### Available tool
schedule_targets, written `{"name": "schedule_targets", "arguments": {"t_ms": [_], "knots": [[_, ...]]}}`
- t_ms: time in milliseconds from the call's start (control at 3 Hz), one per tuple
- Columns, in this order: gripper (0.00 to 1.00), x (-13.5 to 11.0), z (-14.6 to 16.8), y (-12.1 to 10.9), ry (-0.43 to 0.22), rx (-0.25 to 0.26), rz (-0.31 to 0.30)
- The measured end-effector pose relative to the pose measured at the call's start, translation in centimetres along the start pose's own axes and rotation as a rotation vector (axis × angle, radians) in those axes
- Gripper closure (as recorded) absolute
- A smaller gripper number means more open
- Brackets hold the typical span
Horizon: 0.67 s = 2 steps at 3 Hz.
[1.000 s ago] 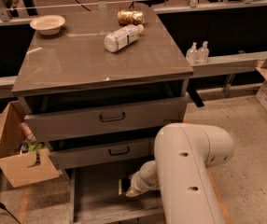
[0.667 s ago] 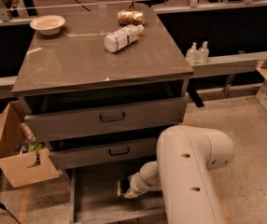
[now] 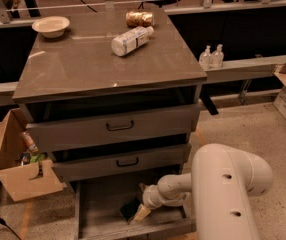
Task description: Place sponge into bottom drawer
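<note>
The bottom drawer [image 3: 100, 219] is pulled out at the foot of the grey-brown cabinet, and its flat floor shows. My white arm reaches in from the right, with the gripper [image 3: 139, 208] low over the middle of the drawer floor. The sponge [image 3: 133, 211], dark green on pale yellow, sits tilted at the gripper's tip, and the gripper is open. I cannot tell whether the sponge touches the floor.
The two upper drawers [image 3: 115, 128] with black handles stand slightly open above. On the cabinet top lie a white bottle [image 3: 130, 40], a brown can [image 3: 139, 18] and a bowl [image 3: 51, 26]. A cardboard box [image 3: 18, 171] stands at the left. My arm's bulky elbow [image 3: 228, 189] fills the lower right.
The gripper by the sponge has stayed in nearly the same place inside the bottom drawer. The cabinet and the things on top have not moved.
</note>
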State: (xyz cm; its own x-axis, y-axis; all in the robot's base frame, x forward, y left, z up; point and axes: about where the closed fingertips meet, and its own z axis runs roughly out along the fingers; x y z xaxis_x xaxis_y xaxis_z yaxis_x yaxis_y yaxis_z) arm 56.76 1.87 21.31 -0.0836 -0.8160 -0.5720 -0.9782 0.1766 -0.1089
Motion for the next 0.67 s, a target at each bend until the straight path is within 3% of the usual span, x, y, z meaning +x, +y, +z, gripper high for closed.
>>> {"name": "schedule_targets", "arguments": {"t_ms": [333,667], "knots": [[0.41,-0.6,-3.5,-1.5,-0.087,0.085,0.051],[0.65,0.1,-9.2,-3.1,-0.151,0.191,0.106]]}}
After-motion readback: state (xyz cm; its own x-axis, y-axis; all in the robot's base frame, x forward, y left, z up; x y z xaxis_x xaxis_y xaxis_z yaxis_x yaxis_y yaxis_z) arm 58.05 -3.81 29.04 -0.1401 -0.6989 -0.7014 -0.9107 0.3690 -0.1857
